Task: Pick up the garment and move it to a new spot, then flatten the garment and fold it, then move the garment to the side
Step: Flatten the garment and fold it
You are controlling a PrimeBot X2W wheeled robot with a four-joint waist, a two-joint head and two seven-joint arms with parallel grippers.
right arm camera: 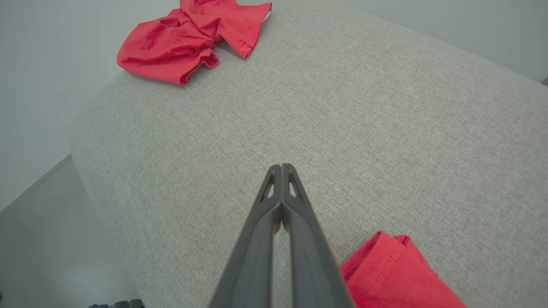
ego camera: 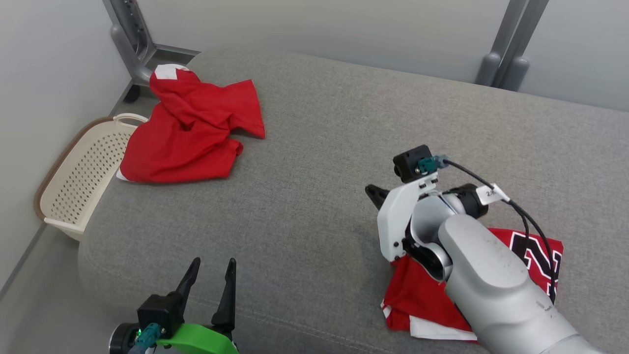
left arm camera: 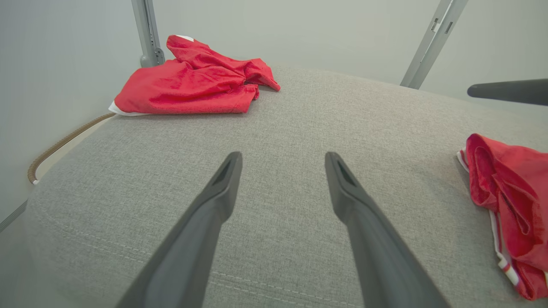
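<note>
Garment (ego camera: 189, 130) lay crumpled far left on the padded surface (ego camera: 314, 147), untouched. Folded garment (ego camera: 413, 300) sat near right under my right arm, so I judged it done. Right gripper (right arm camera: 281, 167): jaws pressed together, empty. Left gripper (ego camera: 214, 263): jaws spread, probably ready for the next pick.

Folded red jersey (ego camera: 538, 258), lower right of head view: big black-white print, partly covered, unreadable. White cable tag (ego camera: 493, 192): starts "2", rest blurred.

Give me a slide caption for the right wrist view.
Right gripper shut over the grey cushion, folded red garment beside it, crumpled red garment farther off.
</note>
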